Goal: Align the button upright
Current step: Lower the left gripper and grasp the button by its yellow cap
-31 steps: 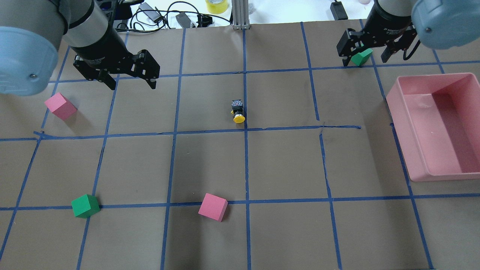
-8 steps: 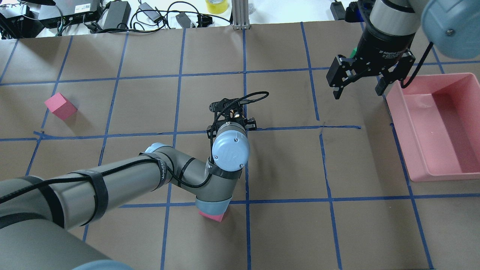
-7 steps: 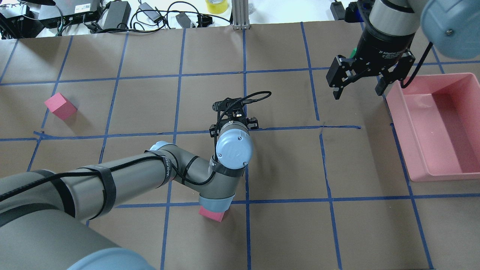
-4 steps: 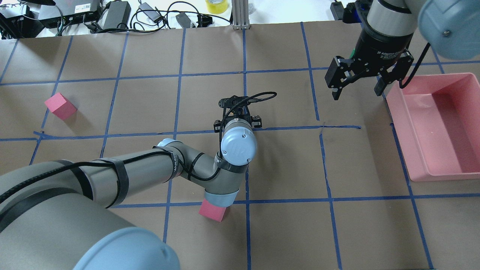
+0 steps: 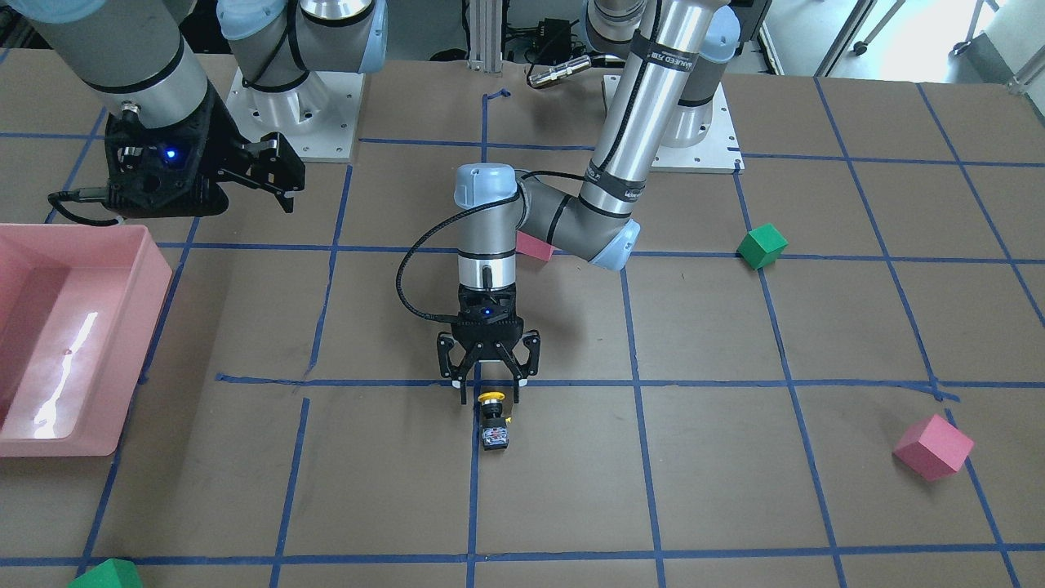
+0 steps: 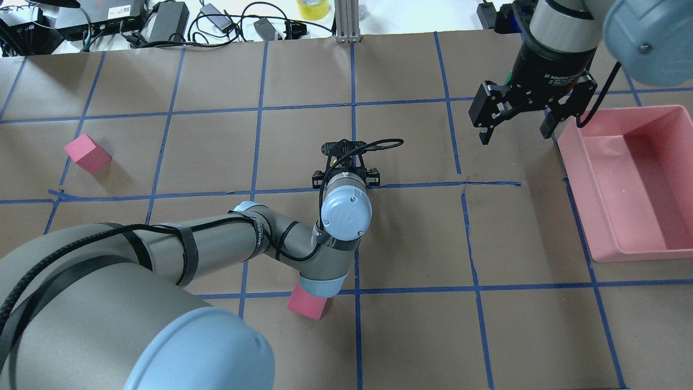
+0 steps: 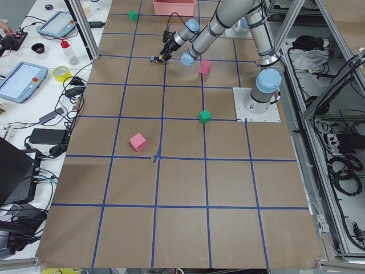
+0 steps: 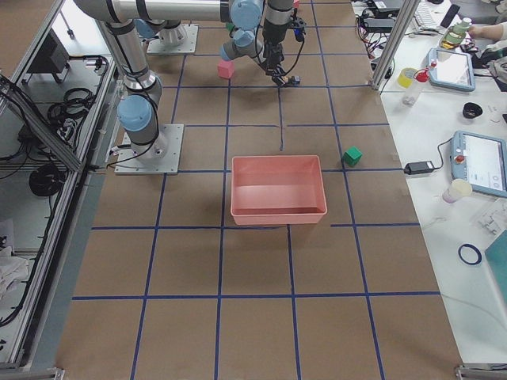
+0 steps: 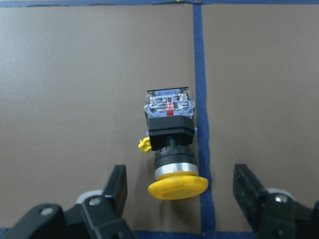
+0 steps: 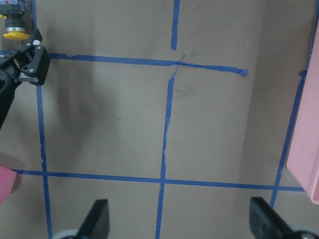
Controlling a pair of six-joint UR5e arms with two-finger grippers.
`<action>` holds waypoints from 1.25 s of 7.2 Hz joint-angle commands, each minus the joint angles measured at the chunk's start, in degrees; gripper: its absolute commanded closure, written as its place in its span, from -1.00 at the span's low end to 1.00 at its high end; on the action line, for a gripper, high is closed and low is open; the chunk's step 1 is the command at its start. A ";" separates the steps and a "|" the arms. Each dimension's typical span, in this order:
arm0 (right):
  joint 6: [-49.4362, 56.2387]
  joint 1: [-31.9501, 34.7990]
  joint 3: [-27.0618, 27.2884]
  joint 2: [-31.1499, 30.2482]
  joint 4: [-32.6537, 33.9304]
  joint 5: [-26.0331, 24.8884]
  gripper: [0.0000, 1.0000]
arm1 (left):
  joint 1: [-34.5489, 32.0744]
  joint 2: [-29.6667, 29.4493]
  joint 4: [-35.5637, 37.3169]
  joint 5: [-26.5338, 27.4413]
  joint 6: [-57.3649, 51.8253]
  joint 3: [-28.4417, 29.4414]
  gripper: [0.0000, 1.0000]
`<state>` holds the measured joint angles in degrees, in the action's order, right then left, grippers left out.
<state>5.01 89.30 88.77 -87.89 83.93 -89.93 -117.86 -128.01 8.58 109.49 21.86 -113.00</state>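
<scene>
The button (image 5: 493,418) lies on its side on the brown paper by a blue tape line, its yellow cap pointing toward the robot. The left wrist view shows it (image 9: 171,144) with its grey contact block at the far end. My left gripper (image 5: 488,398) is open and points down at a slant. Its fingers (image 9: 115,186) stand either side of the yellow cap without touching it. In the overhead view the left wrist hides the button under my left gripper (image 6: 346,174). My right gripper (image 6: 514,130) is open and empty, high at the back right.
A pink bin (image 6: 575,162) stands at the right edge, close to the right gripper. One pink cube (image 6: 306,306) lies under the left elbow and another (image 6: 86,153) at far left. Green cubes (image 5: 762,246) (image 5: 106,576) lie farther off.
The left arm has swung in from the back left to over the button and drifted slightly right in the last second. The right gripper shifted a little. The button has not moved.
</scene>
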 commanded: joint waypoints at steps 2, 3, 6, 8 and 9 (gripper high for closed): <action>0.00 0.00 0.00 0.00 0.00 -0.15 -1.00 | 0.00 -0.40 1.27 -0.07 -0.50 -0.29 0.11; 0.09 0.00 0.09 0.00 0.00 0.98 -1.00 | 0.00 -0.23 1.27 -0.07 -0.94 -0.20 0.51; 0.09 0.00 0.09 0.00 0.00 0.46 -1.00 | 0.00 0.99 1.10 -0.42 -1.38 0.15 1.00; 0.09 0.00 0.09 0.00 0.00 0.89 -1.00 | 0.17 3.98 -1.18 -1.56 -3.31 1.20 1.00; 0.09 0.00 0.00 0.00 0.00 0.20 -1.00 | 0.52 6.25 -8.41 -3.48 -3.23 3.03 1.00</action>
<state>5.10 89.30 88.84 -87.89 83.94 -89.36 -117.63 -124.19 6.17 107.74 19.00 -111.65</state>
